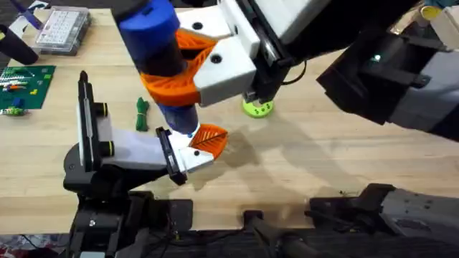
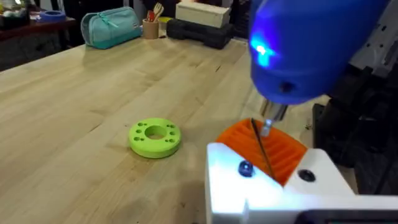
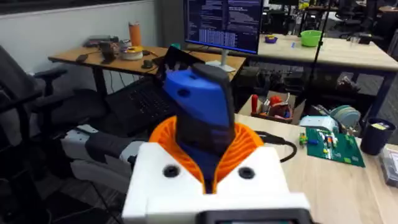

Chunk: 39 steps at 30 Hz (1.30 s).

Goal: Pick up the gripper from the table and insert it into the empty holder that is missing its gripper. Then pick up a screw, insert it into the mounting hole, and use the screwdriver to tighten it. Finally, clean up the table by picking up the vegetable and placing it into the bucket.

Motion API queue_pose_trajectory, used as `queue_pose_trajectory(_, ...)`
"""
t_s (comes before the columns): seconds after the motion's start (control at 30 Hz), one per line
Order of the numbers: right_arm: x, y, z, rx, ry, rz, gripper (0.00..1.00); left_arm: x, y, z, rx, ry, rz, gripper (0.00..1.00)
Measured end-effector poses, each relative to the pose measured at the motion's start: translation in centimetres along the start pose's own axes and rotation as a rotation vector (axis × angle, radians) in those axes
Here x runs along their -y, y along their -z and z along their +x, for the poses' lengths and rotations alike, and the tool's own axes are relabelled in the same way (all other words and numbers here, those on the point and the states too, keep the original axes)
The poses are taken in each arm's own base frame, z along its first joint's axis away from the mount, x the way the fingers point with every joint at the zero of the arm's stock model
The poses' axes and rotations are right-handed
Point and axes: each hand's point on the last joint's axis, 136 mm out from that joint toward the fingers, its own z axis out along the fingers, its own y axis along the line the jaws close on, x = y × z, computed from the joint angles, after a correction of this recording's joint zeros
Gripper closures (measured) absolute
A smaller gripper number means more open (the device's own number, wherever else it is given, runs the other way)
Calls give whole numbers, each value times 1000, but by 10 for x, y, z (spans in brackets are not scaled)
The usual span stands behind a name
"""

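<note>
My right gripper (image 1: 176, 68) reaches across the table, shut on the blue screwdriver (image 1: 154, 29), which it holds upright with the bit pointing down. In the left wrist view the bit (image 2: 265, 126) ends just above the orange pads of my left gripper (image 2: 264, 155), whose white fingers stand shut together. A small bluish screw (image 2: 244, 168) sits in one finger's mounting hole, a short way from the bit. The dark green vegetable (image 1: 141, 115) lies on the table left of the screwdriver. A small orange cup that looks like the bucket (image 2: 151, 28) stands at the far table end.
A lime-green disc (image 1: 257, 107) lies right of the grippers. A clear parts box (image 1: 63, 29) and a green board (image 1: 25, 86) are at the back left. A teal bag (image 2: 112, 28) and a black case (image 2: 199, 31) stand beside the cup.
</note>
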Motion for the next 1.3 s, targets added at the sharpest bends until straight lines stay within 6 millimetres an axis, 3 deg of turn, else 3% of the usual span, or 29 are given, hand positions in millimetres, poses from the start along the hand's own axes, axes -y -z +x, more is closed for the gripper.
queue_pose_trajectory(1.3, 2, -3, 11, -5, -5, 28, 957, 0, 0, 0, 0, 0, 0, 984)
